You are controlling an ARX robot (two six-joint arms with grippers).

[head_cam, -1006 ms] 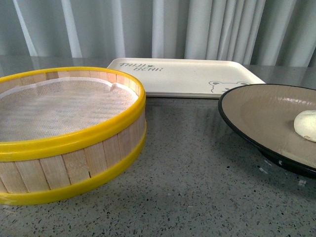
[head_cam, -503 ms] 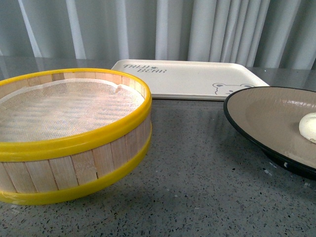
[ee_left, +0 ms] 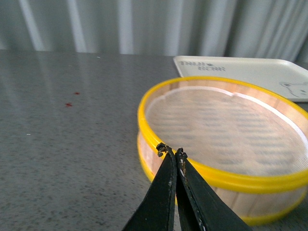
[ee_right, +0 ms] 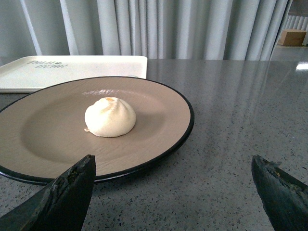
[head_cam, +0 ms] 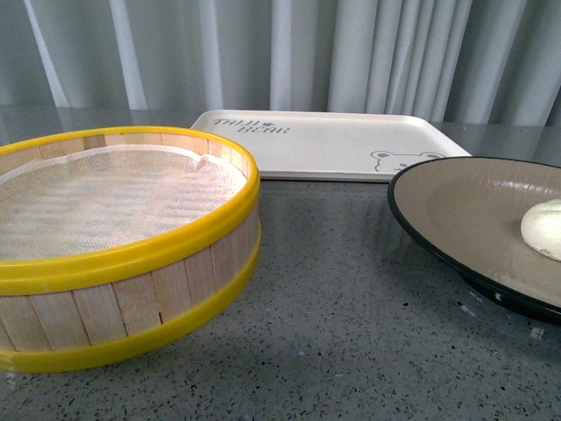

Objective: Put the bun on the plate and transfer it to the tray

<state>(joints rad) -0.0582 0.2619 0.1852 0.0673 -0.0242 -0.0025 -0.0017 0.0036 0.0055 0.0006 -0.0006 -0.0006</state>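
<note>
Black fingers of the left gripper [ee_left: 172,152] are being held pressed together, with nothing clamped between them. They are being held low over the speckled grey stone tabletop [ee_left: 72,144], just in front of the round wooden steamer basket with yellow rims [ee_left: 221,175]. Whether the tips are touching the basket's wall cannot be told. A white mesh cloth [ee_left: 226,132] is being shown lining the inside of the basket.

The right gripper [ee_right: 172,163] is being held with its two black fingers [ee_right: 67,192] spread wide apart and nothing between them. It is being held close to the tabletop and pointed at the near rim of the wide shallow round plate with a beige inside and a black rim [ee_right: 48,130].

The small round cream-white steamed bun with a pleated top [ee_right: 110,117] is being borne by the plate, lying upright on the beige surface near its middle. In the front view the plate is being shown on the right and the basket on the left, well apart.

The flat rectangular cream-white tray with grey lettering and a bear face [head_cam: 324,140] is being shown lying on the table behind both, in front of a pleated grey curtain [head_cam: 368,53]. Whether the plate's far rim is touching the tray cannot be told.
</note>
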